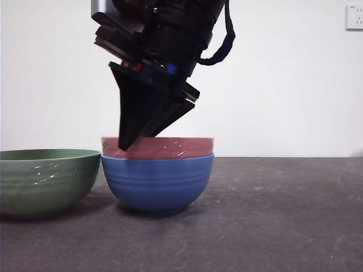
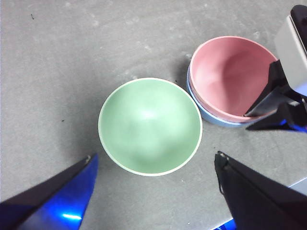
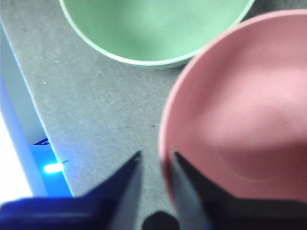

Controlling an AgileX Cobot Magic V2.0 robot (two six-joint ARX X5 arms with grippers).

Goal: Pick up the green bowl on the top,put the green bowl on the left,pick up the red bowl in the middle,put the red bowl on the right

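Note:
The green bowl (image 1: 45, 181) stands upright on the table at the left, apart from the stack. The red bowl (image 1: 170, 148) sits nested in a blue bowl (image 1: 157, 184) at the middle. My right gripper (image 1: 127, 144) reaches down from above to the red bowl's left rim. In the right wrist view the right gripper (image 3: 156, 154) is open by a narrow gap, one jaw outside the red bowl (image 3: 240, 120) and one inside. My left gripper (image 2: 153, 158) hangs open wide, high over the green bowl (image 2: 149, 127), holding nothing.
The dark grey table (image 1: 283, 215) stretches to the right of the stack. A white wall stands behind it, with a socket (image 1: 354, 17) at the top right. The green bowl's rim lies close to the blue bowl (image 2: 211, 117).

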